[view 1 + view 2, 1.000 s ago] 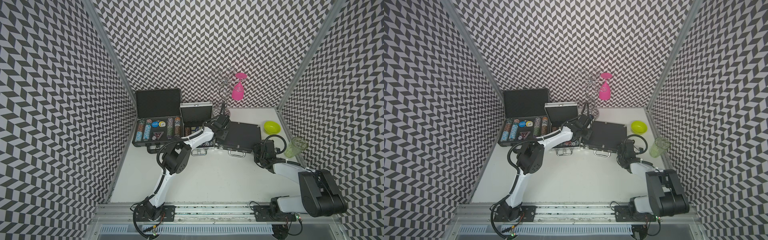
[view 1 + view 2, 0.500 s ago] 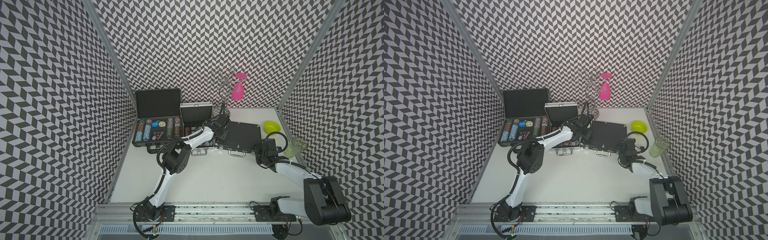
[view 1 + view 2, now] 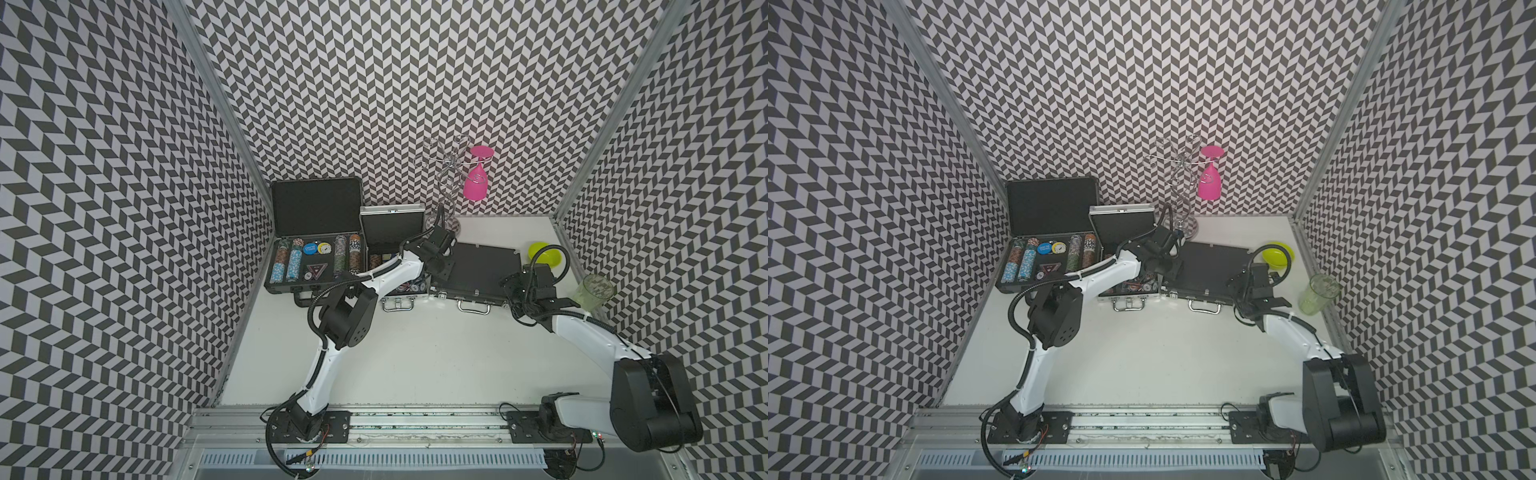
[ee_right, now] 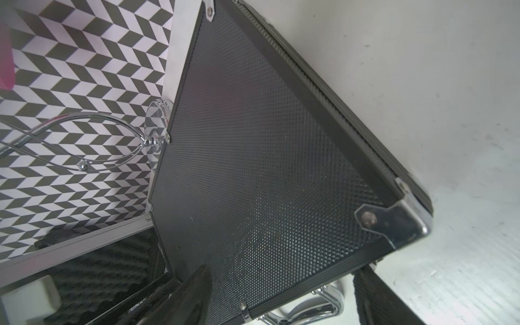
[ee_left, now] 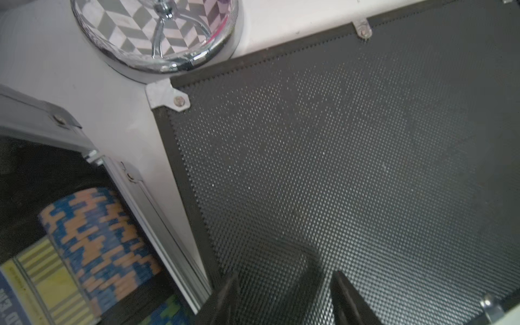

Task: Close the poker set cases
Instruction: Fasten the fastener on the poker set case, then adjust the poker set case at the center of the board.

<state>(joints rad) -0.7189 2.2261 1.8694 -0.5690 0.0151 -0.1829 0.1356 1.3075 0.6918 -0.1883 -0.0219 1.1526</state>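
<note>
Three poker cases sat along the back of the white tabletop (image 3: 415,353), one shut and two open.

Lying flat and closed was the black dimple-textured case with the chrome handle (image 3: 482,270), furthest toward the right arm's side. The left gripper (image 3: 440,266) hovered over the lid's edge beside the small silver aluminium case (image 3: 392,228), its fingers (image 5: 233,281) spread with only lid between them. The right gripper (image 3: 513,286) stood at the opposite front corner, jaws wide apart, gripping nothing visible. The silver case and the large black case of striped chips (image 3: 316,205) stood with their lids raised. A chrome wire glass rack (image 3: 446,174) rose just behind the closed case.
</note>
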